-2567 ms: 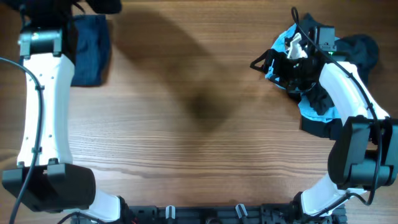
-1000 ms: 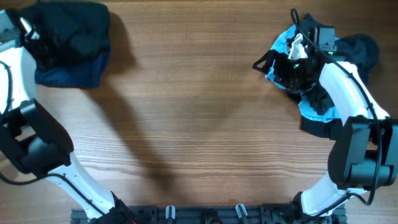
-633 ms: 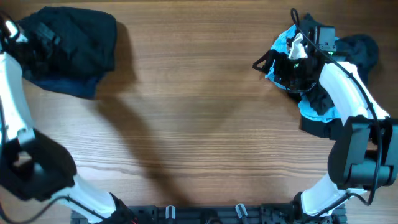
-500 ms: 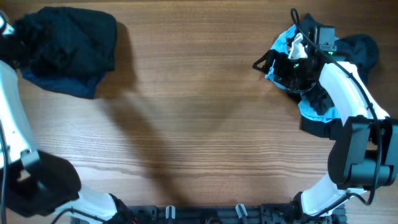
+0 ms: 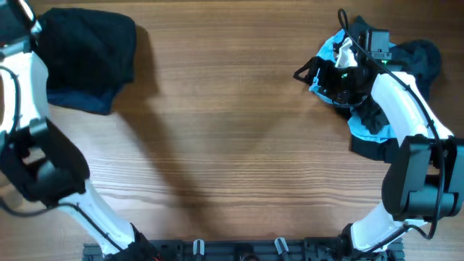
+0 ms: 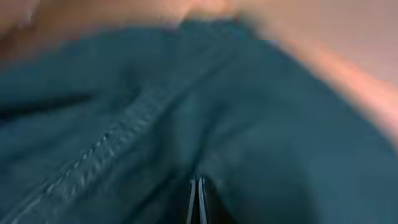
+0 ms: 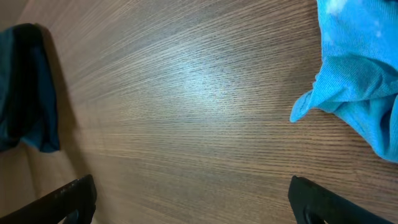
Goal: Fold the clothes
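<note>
left pincer (image 6: 195,200) pressed together, blurry navy-blue fabric (image 6: 186,112) filling its view, right pincer (image 7: 193,202) spread wide above the table (image 7: 186,93) beside the light-blue piece (image 7: 364,74)

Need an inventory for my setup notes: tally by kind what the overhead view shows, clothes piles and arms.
Clothes piles: 2
Arms: 2
Total: 4
</note>
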Action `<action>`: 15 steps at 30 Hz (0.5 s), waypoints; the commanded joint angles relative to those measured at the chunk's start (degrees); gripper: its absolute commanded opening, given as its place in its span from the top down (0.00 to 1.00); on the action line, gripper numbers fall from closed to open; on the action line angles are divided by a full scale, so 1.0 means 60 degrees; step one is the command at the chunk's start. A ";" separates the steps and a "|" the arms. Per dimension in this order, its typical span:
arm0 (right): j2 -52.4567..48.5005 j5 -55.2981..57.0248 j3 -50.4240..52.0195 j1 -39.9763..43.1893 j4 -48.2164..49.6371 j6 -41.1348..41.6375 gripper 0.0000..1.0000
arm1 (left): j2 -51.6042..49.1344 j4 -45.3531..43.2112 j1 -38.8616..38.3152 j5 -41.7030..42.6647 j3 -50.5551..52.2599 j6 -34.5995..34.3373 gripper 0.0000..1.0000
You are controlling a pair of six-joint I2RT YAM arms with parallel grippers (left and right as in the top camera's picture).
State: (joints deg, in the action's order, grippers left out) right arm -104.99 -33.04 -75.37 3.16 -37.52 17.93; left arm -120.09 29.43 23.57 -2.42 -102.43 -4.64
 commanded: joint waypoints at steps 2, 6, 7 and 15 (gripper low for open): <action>0.0222 -0.0215 -0.0106 -0.0051 0.0109 0.0080 0.00 | -0.1195 0.0419 0.0597 -0.0794 0.0015 0.0197 0.96; 0.0222 -0.0219 -0.0106 -0.0051 0.0127 0.0080 0.00 | -0.2218 0.0455 0.0907 -0.0805 0.0018 0.0127 0.96; 0.0222 -0.0219 -0.0106 -0.0051 0.0127 0.0080 0.00 | -0.2375 0.0459 0.1009 -0.0838 0.0018 -0.0007 0.96; 0.0222 -0.0222 -0.0106 -0.0051 0.0142 0.0080 0.00 | -0.1756 0.0576 0.1246 -0.0244 0.0015 -0.0583 0.96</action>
State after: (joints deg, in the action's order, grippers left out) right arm -104.99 -33.32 -75.37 3.16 -36.99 18.11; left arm -131.63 31.51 29.87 -4.51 -103.15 -6.94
